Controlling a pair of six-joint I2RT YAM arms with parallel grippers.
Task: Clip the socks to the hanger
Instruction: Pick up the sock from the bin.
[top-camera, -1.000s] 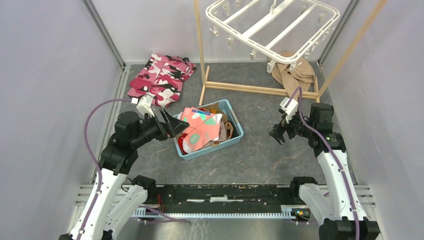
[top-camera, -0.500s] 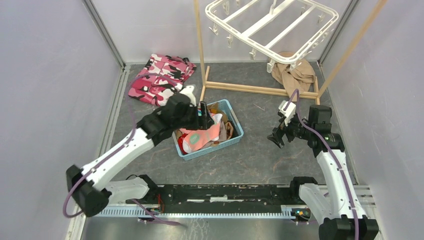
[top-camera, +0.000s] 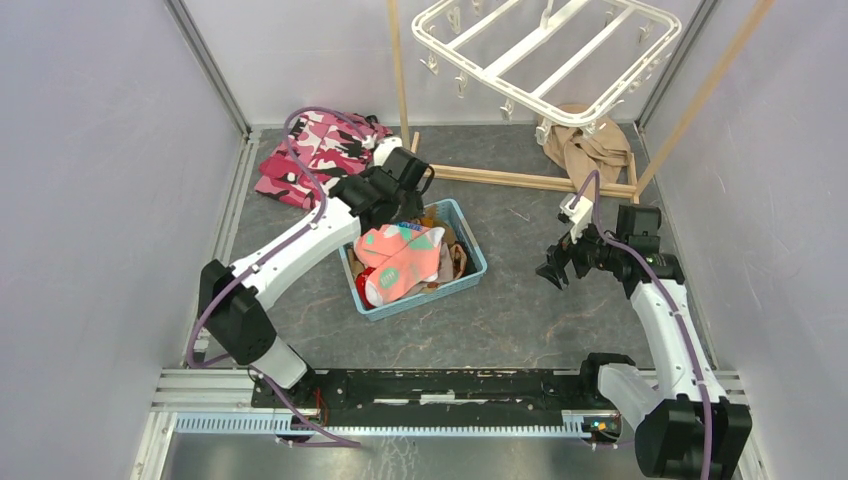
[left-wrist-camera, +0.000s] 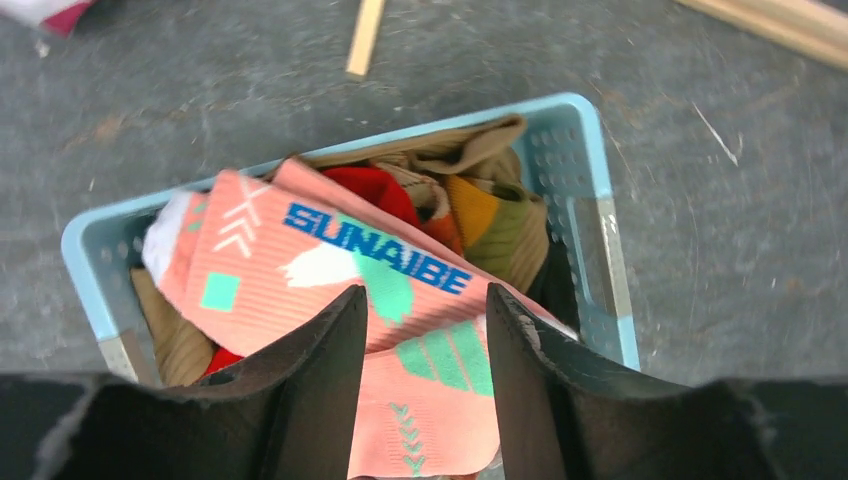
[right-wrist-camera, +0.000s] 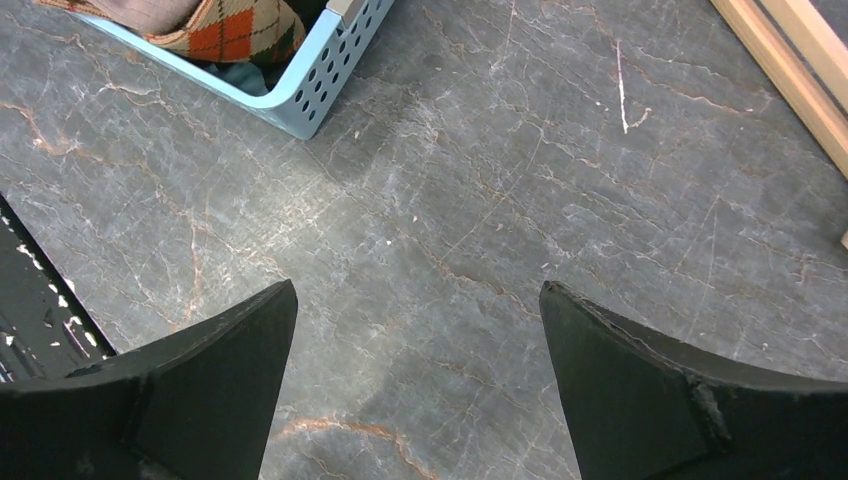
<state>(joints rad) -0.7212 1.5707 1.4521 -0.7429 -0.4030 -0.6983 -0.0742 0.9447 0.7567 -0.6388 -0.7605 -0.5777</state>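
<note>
Left end effector (top-camera: 412, 188) above the far rim of a light blue basket (top-camera: 474, 268), pointed down, with its two fingers (left-wrist-camera: 310, 380) parted about halfway. Released, nothing clamped between them. Visible through the gap in the wrist view: the salmon-pink sock (left-wrist-camera: 300, 270) with teal and white patches and blue lettering, lying on top of the pile. Cannot tell whether the fingertips touch the fabric.

Right end effector (top-camera: 553, 272) to the right of the basket and well apart from it, spread wide and released, with only bare grey counter (right-wrist-camera: 480, 200) below. In the top left corner of its wrist view, a corner of the basket with a diamond-pattern sock (right-wrist-camera: 235, 25) in orange and brown inside.

All visible socks (top-camera: 400, 262) together in the basket: the pink ones on top, a red sock (left-wrist-camera: 372, 188) beneath, brown and olive socks (left-wrist-camera: 500, 225) toward the far right side.

White hanger (top-camera: 545, 50) high at the far end, pegs dangling along its rim. Between basket and hanger, the wooden stand (top-camera: 500, 178) — base bar across the counter just behind the basket, left upright pole rising close beside the left wrist. Tan cloth (top-camera: 585, 150) heaped behind the base bar, under the near corner of the hanger. Pink camouflage garment (top-camera: 320, 155) at the far left, partly covered by the left arm.
</note>
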